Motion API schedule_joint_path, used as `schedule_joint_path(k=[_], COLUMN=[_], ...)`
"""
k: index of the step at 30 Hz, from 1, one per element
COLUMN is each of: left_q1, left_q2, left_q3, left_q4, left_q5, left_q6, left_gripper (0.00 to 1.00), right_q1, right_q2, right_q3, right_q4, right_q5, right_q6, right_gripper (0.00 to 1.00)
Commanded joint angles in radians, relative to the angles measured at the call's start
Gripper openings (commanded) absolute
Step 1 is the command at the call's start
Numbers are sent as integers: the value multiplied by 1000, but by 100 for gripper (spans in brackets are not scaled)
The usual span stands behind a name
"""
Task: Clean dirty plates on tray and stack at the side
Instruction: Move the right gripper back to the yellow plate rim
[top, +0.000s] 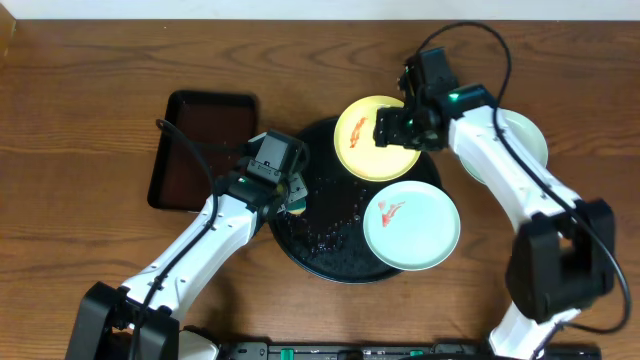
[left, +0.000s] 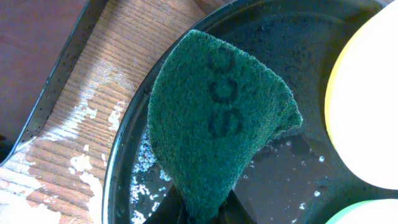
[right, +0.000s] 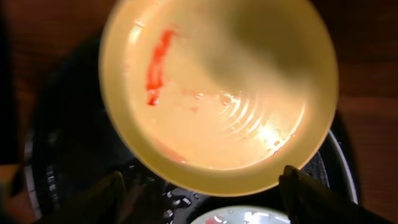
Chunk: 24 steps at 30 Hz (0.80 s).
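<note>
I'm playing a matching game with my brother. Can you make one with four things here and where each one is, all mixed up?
Things
1. yellow plate
2. pale blue plate with a red smear
3. green scrubbing pad
4. brown tray

Places
A. on the table, left of the black tray
B. in the left gripper's jaws
C. on the black tray, near side
D. on the black tray, far side, under the right gripper

Pairs: 1-D, 2-C, 3-B, 4-A
</note>
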Motion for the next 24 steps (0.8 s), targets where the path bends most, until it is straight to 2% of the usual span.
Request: schedule_joint_path(k=[1,10,16,24], left_q1=[-3,-3,-3,-3], left_q2=[2,2,2,2], left_q3=[-8,-8,-8,-8], left_q4=[2,2,2,1], left_q5=[-4,-5,-5,-5], left_q6=[-1,-1,-1,-1], left_gripper=[8,8,8,8], right_q1=[14,13,20,21], right_q2=[38,53,55,55], right_q3=[-8,-8,-20,-84], right_q4=[3,-18,-68,-32], right_q5=[23,161,227,304], right_q6=[26,167,268,362], right_gripper=[77,77,71,64])
